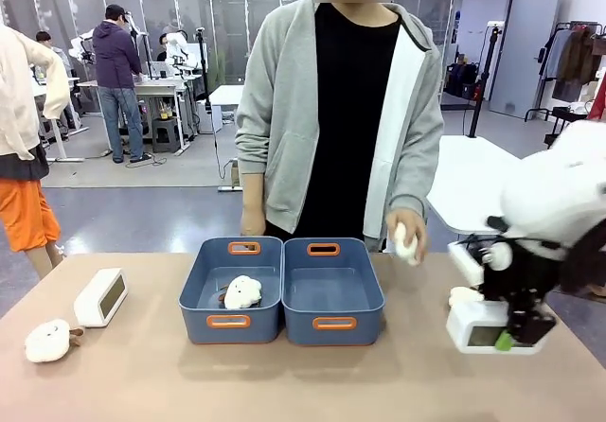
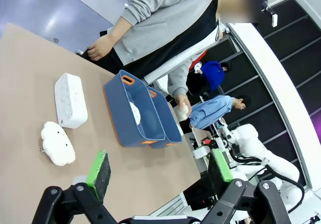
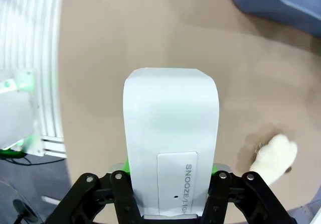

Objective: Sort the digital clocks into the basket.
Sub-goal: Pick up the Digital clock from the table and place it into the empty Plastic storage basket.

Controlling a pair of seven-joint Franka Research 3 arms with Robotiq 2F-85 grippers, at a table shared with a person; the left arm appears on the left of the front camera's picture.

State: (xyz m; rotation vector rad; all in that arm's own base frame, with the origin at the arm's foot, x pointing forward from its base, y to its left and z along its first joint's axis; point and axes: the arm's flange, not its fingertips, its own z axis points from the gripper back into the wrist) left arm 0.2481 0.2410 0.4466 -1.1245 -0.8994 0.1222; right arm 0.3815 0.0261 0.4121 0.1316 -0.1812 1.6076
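Tan tabletop (image 1: 284, 384) in an open hall, person (image 1: 331, 110) in a grey jacket at the far edge. At centre, two slate-blue baskets touching side by side, with orange-rimmed handle slots: left-hand basket (image 1: 201, 285) with a cream plush (image 1: 242, 291) inside, right-hand basket (image 1: 367, 299) next to it.

First clock (image 1: 473, 325): white plastic, rounded corners, grey-green screen facing the robot's side. Located at the right end of the tabletop, well apart from the baskets. Held clear above the surface; no contact. Long axis level, running left to right across the tabletop. Top face, printed "SNOOZE/LIGHT", turned up toward the right wrist camera. Clamped near its right end between the fingers of the right gripper (image 1: 511, 334), green pads pressed against opposite faces. Second plush (image 1: 462, 296) just behind it.

Second clock (image 1: 101, 297): same build, standing upright on the left side of the tabletop, untouched. Screen turned toward the baskets; long axis roughly near to far. Third plush (image 1: 47, 340) just beside it, on the robot's side.

Left gripper (image 2: 159, 168): fingers spread wide, nothing between them, raised over the tabletop.
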